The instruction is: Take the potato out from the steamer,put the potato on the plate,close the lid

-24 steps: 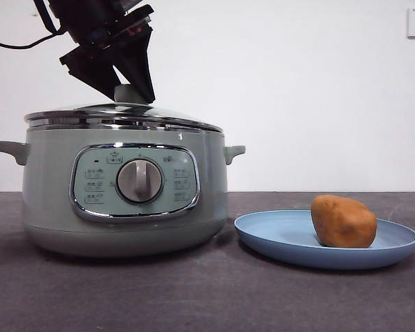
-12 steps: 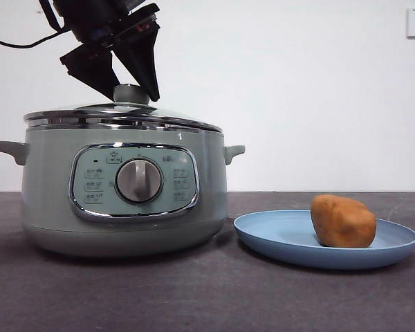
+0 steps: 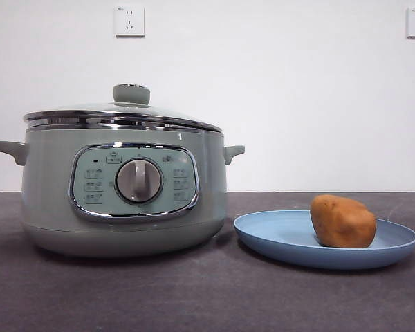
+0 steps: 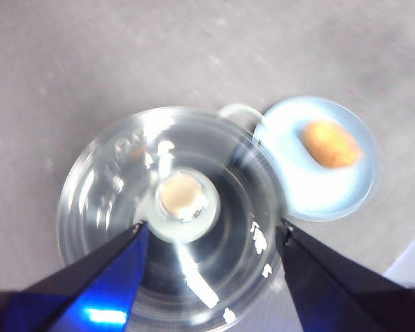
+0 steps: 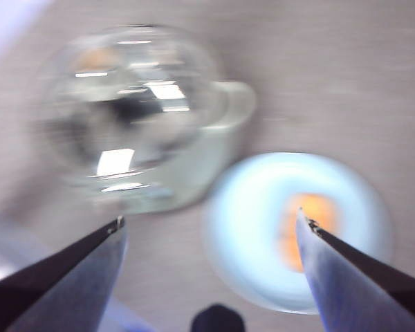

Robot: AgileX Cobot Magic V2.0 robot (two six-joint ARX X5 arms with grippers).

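The sage-green steamer (image 3: 124, 187) stands at the left with the glass lid (image 3: 121, 114) seated on its rim and the pale green knob (image 3: 131, 93) on top. The orange-brown potato (image 3: 343, 221) lies on the light-blue plate (image 3: 277, 238) to the steamer's right. Neither gripper shows in the front view. My left gripper (image 4: 211, 227) is open high above the lid (image 4: 173, 214), its jaws wide on either side of the knob (image 4: 180, 196). My right gripper (image 5: 211, 221) is open and empty, high above the table between steamer (image 5: 135, 111) and plate (image 5: 249, 221); the potato (image 5: 308, 232) shows blurred.
Dark grey table (image 3: 207, 297) in front of a white wall with two power sockets (image 3: 129, 21). The plate (image 4: 290, 194) with the potato (image 4: 330, 144) sits close beside the steamer's side handle (image 3: 234, 151).
The left gripper, which was at the lid's knob, has let go and lifted up out of the front view. The lid stays seated on the steamer.
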